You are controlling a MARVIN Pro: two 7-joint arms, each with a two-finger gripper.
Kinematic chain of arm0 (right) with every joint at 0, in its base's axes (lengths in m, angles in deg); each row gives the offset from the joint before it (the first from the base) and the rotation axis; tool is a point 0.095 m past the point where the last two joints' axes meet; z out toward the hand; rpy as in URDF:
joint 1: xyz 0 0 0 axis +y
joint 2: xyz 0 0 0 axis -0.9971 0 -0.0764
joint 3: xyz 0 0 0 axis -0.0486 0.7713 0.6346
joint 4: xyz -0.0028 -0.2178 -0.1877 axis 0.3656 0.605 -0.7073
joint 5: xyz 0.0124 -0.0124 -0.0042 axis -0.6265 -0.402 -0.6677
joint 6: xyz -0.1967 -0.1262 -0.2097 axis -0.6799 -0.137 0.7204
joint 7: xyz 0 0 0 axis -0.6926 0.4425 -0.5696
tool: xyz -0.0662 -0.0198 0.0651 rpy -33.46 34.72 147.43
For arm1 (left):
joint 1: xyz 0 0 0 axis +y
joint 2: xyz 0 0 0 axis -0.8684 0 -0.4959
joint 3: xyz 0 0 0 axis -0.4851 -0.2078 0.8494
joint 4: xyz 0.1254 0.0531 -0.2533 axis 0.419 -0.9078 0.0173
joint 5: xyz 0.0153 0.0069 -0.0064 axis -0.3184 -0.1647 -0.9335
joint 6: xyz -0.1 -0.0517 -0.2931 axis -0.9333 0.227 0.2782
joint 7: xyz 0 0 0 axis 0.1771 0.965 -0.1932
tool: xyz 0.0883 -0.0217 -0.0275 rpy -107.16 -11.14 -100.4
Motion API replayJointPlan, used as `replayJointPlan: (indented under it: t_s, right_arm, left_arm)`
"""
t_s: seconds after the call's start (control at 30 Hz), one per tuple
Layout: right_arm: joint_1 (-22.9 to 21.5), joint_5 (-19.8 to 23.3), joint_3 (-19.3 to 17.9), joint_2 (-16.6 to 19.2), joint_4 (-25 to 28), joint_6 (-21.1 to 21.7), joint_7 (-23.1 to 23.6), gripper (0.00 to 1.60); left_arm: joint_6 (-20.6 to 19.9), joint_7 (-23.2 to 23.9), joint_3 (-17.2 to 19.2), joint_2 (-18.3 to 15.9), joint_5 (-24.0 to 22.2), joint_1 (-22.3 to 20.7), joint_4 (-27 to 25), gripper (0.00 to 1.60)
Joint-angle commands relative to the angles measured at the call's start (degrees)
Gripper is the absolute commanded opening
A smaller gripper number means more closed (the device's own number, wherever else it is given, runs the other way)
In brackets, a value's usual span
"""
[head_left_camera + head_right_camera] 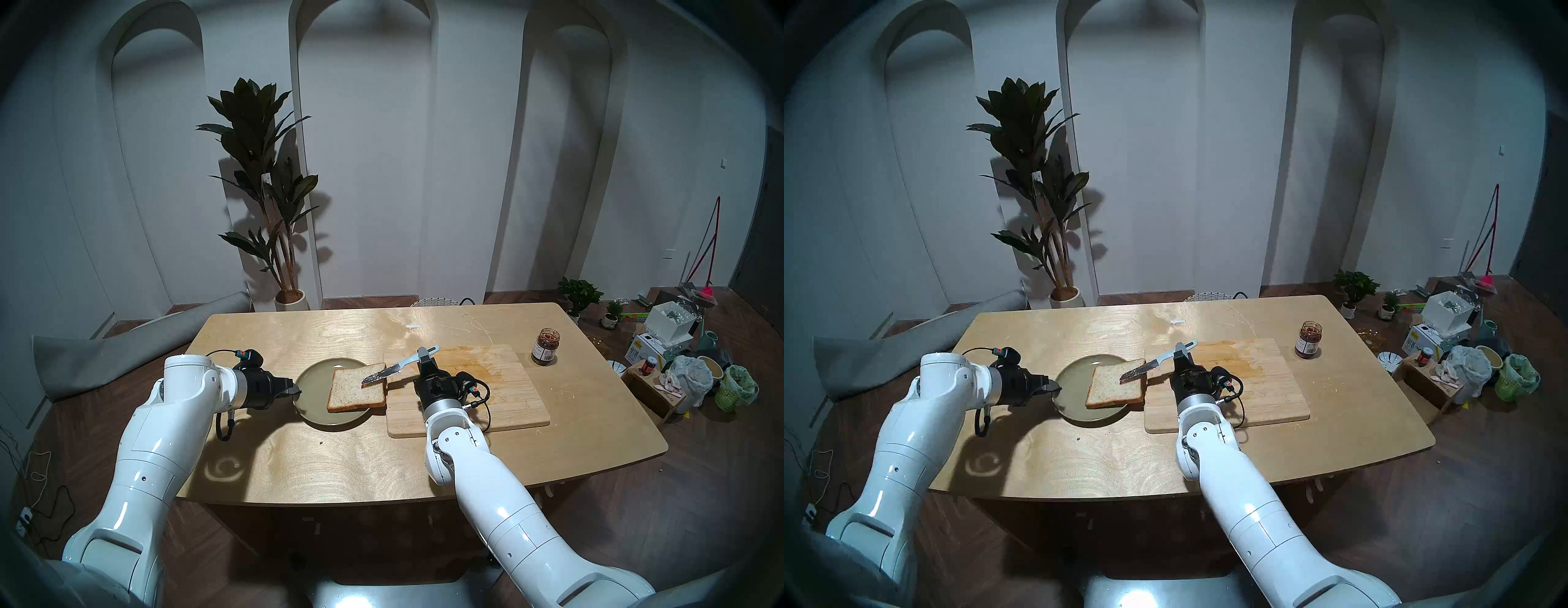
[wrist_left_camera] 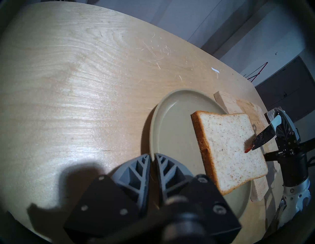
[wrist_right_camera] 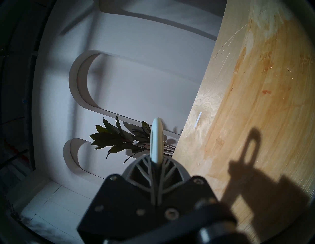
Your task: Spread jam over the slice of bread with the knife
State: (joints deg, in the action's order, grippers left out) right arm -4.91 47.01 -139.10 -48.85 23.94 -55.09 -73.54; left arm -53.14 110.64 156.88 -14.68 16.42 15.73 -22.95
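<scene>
Head view: scratched wooden table (image 1: 339,458) before white arched wall (image 1: 382,170); right claw (image 1: 425,356) clamping knife (image 1: 392,369), left claw (image 1: 293,388) pinching plate (image 1: 314,409)

A pale wooden table (image 1: 339,458) with visible grain and a soft sheen holds a glossy, smooth, grey-green ceramic-looking plate (image 1: 314,382). The slice of bread (image 2: 228,150) looks porous and matt, speckled, with a rough brown crust. The knife (image 1: 392,370) has a dark speckled blade and smooth pale plastic handle. The wooden cutting board (image 1: 500,390) looks stained. The jam (image 1: 545,346) sits in clear glass with a paper label.
</scene>
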Motion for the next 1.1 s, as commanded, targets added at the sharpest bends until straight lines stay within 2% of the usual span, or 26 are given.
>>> replayJointPlan:
  t_s: [0.0, 0.37, 0.4, 0.5, 0.63, 0.7, 1.07]
  right_arm:
    - [1.33, -2.17, 1.49, 0.46, -1.63, -0.94, -0.78, 0.0]
    - [0.61, -4.92, 2.01, 1.86, -3.25, -1.72, -1.37, 0.0]
    - [0.53, -5.19, 2.05, 2.21, -3.38, -1.66, -1.33, 0.0]
    - [0.51, -5.53, 2.09, 2.61, -3.36, -1.72, -1.42, 0.0]
    - [0.54, -6.73, 2.33, 3.53, -2.68, -1.86, -1.99, 0.0]
    - [0.63, -6.92, 2.12, 3.98, -1.98, -1.64, -2.27, 0.0]
    - [0.84, -8.44, 1.27, 6.17, 2.25, -0.41, -4.6, 0.0]
  left_arm:
    - [0.14, -0.16, 0.33, 0.37, -0.34, -0.81, -0.67, 0.31]
    - [0.14, -0.66, 0.89, 0.73, -0.8, -0.45, -0.71, 0.24]
    - [0.24, -0.87, 1.13, 0.89, -0.86, -0.48, -0.59, 0.16]
    - [0.39, -0.9, 1.31, 0.95, -0.95, -0.58, -0.38, 0.14]
    - [0.48, -1.18, 1.87, 1.14, -1.17, -0.79, -0.16, 0.09]
    - [0.75, -1.29, 2.16, 1.29, -1.27, -0.95, 0.18, 0.0]
    - [0.99, -1.7, 2.54, 1.23, -1.34, -1.27, 0.65, 0.0]
